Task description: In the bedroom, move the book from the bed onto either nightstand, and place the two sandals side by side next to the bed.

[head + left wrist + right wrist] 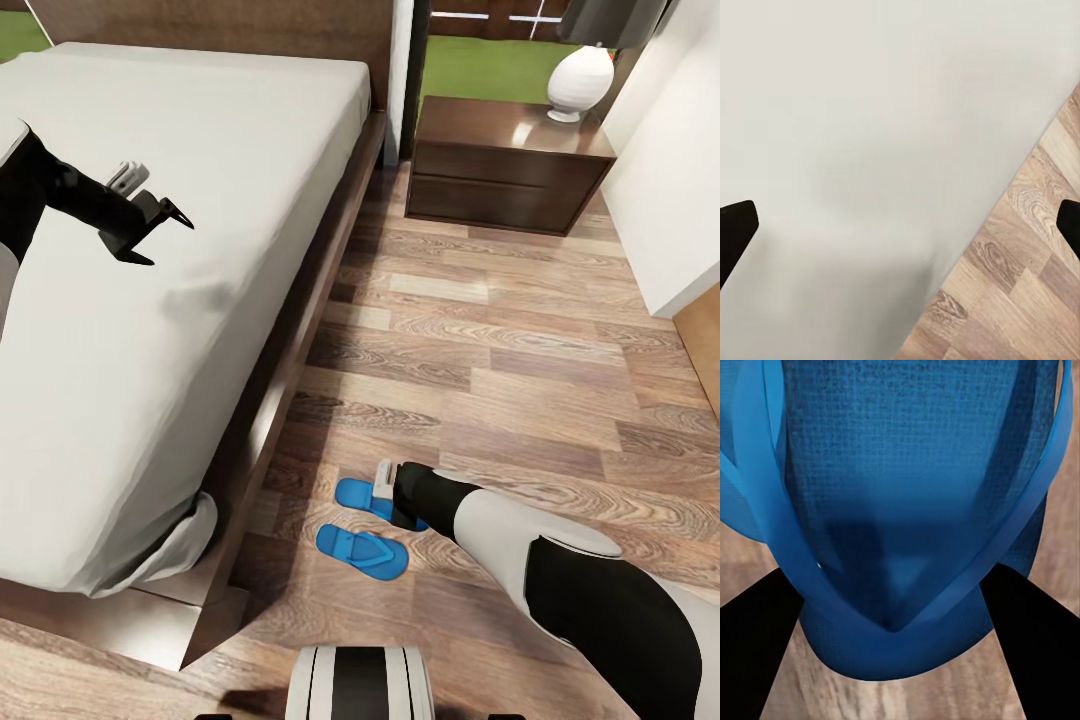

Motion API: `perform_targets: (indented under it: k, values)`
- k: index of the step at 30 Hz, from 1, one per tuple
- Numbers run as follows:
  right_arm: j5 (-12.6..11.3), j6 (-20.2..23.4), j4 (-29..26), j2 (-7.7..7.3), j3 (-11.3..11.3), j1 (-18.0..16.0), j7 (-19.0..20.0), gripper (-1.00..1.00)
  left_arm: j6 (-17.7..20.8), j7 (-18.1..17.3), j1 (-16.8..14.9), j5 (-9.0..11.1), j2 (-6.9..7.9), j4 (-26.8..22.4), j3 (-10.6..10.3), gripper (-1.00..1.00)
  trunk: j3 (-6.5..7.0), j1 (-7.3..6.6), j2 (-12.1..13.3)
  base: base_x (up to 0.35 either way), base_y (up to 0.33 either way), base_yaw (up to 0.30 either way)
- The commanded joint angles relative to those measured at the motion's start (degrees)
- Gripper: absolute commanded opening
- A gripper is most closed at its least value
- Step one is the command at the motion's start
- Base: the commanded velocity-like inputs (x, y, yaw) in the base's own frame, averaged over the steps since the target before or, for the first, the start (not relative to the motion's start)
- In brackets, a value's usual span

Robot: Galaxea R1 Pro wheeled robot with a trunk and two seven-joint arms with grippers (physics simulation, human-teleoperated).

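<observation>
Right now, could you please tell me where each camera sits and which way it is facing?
Head view: on the robot's head, looking forward and down at the bed, nightstand and two sandals; both arms show, the left gripper over the mattress.
Left wrist view: on the left arm, looking down at the mattress and floor; dark fingertips at the edges.
Right wrist view: on the right arm, close above a sandal; black fingers flank it.
Shared: head and left wrist views both show mattress edge and plank floor.

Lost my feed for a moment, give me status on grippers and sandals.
Left gripper open, empty, over the bed. Right gripper down at the far sandal, fingers straddling its toe strap; grip unclear. Near sandal beside it on the floor. Nothing blocking.
</observation>
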Motion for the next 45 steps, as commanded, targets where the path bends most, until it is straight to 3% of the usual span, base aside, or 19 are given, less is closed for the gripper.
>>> perform_targets:
  k: [1, 30, 45]
  values:
    - [-0.2, 0.3, -0.1, 0.0, 0.2, -0.1, 0.1, -1.0, 0.1, 0.4, 0.0, 0.6, 0.07, -0.1, -0.4, 1.0, -0.04, -0.01, 0.0, 0.0, 0.0, 0.0]
    - [-0.2, 0.3, -0.1, 0.0, 0.2, -0.1, 0.0, -1.0, 0.1, 0.4, 0.0, 0.5, 0.07, -0.1, -0.4, 1.0, -0.04, -0.01, 0.0, 0.0, 0.0, 0.0]
    - [-0.1, 0.3, -0.1, 0.0, 0.2, -0.1, 0.0, -1.0, 0.1, 0.4, 0.0, 0.5, 0.07, -0.1, -0.4, 1.0, -0.04, -0.01, 0.0, 0.0, 0.101, 0.0]
